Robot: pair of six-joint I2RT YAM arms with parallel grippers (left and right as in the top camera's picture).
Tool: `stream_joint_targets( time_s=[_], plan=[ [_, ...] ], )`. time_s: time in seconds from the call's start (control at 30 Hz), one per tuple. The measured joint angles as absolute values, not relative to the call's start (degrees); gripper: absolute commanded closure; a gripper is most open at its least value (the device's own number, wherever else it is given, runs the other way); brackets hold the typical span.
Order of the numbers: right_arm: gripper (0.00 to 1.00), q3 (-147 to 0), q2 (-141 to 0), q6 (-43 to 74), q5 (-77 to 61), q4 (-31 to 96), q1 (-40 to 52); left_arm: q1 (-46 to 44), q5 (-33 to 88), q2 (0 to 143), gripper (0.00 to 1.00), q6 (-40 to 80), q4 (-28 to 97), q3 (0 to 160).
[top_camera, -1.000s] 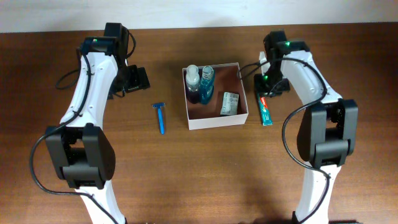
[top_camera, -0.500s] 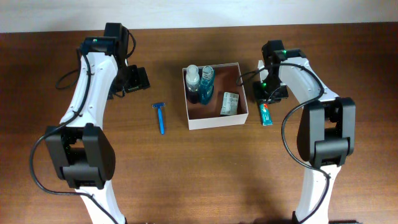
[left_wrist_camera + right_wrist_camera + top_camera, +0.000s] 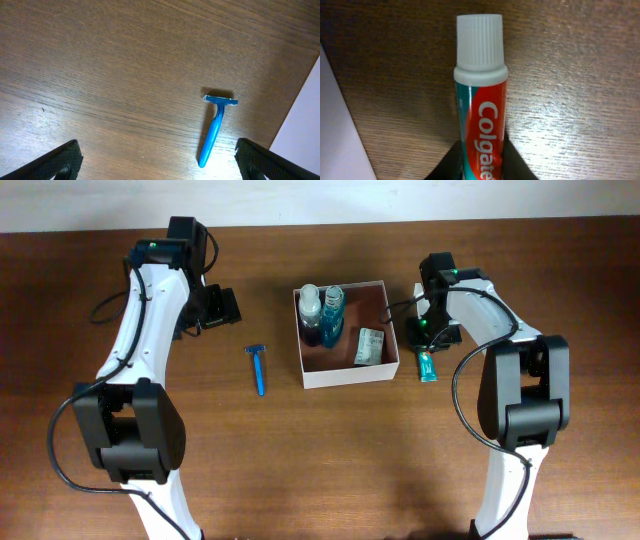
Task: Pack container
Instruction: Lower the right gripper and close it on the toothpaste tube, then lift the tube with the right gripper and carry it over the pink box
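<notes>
At the desk's (image 3: 330, 455) middle stands the container (image 3: 346, 377), two bottles (image 3: 311, 313) and a small carton (image 3: 371, 346) inside; just beside its right wall the right fingers (image 3: 519, 166) are about to close on the toothpaste tube (image 3: 480, 100), while the left fingers (image 3: 59, 161) hang released, spread wide, near the blue razor (image 3: 215, 127).

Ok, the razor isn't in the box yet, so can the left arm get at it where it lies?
Probably yes. The blue razor lies alone on the bare table, apart from the container, with nothing over it, and the left gripper is open nearby.
</notes>
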State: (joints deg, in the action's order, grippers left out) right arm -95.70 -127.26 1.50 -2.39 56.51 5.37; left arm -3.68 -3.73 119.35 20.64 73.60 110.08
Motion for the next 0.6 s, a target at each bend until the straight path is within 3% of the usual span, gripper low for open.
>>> stream_joint_targets(
  time_s=[0.07,0.23,0.43,0.6],
  plan=[
    [0.91,-95.70,-127.26,1.41,-2.37,56.49,5.37,-3.68,-3.73,119.35,0.01,20.64,73.60,110.08],
    [0.95,-95.92,-127.11,1.54,-2.39,57.21,5.34,-3.68,-3.70,119.35,0.01,20.64,73.60,110.08],
    [0.94,-100.42,-127.39,1.52,-2.44,67.22,5.34,-3.68,-3.70,119.35,0.01,20.64,73.58,110.08],
    [0.94,-112.33,-127.63,1.50,-5.32,76.69,5.34,-3.68,-3.70,119.35,0.01,20.64,73.60,110.08]
  ],
)
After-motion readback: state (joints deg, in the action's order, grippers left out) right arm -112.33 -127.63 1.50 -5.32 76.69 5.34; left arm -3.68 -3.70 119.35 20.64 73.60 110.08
